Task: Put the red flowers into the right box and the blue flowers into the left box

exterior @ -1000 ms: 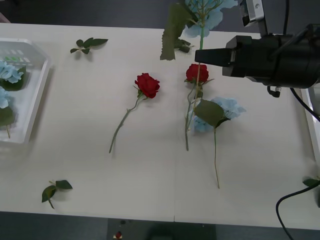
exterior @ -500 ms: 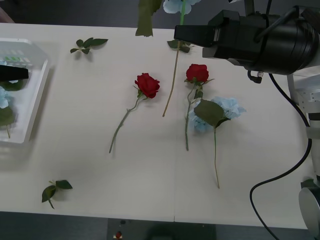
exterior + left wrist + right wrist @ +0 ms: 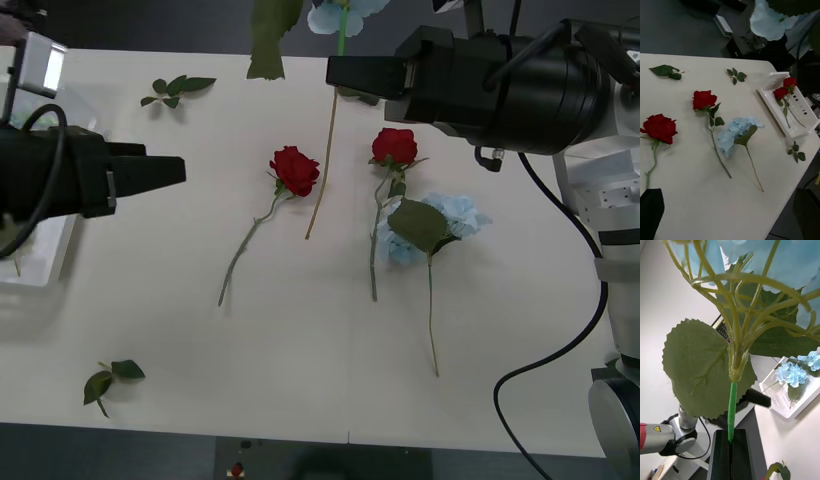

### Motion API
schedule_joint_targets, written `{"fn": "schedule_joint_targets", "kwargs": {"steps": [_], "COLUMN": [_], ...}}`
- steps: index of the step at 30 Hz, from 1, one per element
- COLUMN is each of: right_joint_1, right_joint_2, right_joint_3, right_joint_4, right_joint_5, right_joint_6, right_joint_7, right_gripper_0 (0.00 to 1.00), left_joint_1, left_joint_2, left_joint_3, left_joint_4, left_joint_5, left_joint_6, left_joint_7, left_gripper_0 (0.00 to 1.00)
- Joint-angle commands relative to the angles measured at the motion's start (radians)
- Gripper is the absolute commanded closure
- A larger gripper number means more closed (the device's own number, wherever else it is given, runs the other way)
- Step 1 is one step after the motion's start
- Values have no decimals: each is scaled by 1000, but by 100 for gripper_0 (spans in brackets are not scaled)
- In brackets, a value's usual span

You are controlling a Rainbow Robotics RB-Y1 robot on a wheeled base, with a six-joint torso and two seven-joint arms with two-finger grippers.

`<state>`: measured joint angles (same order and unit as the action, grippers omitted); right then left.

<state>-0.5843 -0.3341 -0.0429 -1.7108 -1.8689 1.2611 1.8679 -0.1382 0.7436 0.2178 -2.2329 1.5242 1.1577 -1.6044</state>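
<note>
Front view: right gripper was up over the far edge of the counter, black fingers pressed together on the stem of a blue flower. The stem hung roughly straight down, bloom above, lower end dangling free above the counter. Left gripper sat over the counter's left part, pointing toward the middle; its fingers were spread. The left box lay at the counter's left edge, mostly behind the left arm, so the held flower lay well apart from it, across the counter. Two red flowers and another blue one lay on the counter, stems running toward the near edge.

Right wrist view: fingers pinched the green stem high up, bloom and leaf spreading away from them. The left box showed beyond, blue blooms already in it.

Left wrist view: the nearest red flower lay close to the left fingers, stem pointing toward them. The right box sat at the counter's far right corner holding two red blooms. Likely the left arm was nearer that rose.
</note>
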Motion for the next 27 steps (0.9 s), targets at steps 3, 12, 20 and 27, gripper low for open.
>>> {"fn": "schedule_joint_targets", "kwargs": {"steps": [3, 12, 20, 27], "right_joint_1": [-32, -32, -32, -32], "right_joint_2": [23, 23, 23, 23], "right_joint_3": [-14, -14, -14, -14], "right_joint_4": [-29, -29, -29, -29], "right_joint_5": [-4, -4, -4, -4], "right_joint_6": [-9, -9, -9, -9], "right_joint_7": [2, 2, 2, 2], "right_gripper_0": [100, 100, 100, 100], "left_joint_1": [-104, -185, -215, -233], "left_joint_2": [-112, -250, -286, -297], "left_joint_3": [-117, -261, -370, -405], "left_joint_4": [-47, -45, -45, -45], "left_joint_5": [-61, -200, -283, -306], "left_joint_6": [-9, -15, -59, -59], "left_joint_7": [51, 81, 113, 147], "left_gripper_0": [0, 0, 0, 100]}}
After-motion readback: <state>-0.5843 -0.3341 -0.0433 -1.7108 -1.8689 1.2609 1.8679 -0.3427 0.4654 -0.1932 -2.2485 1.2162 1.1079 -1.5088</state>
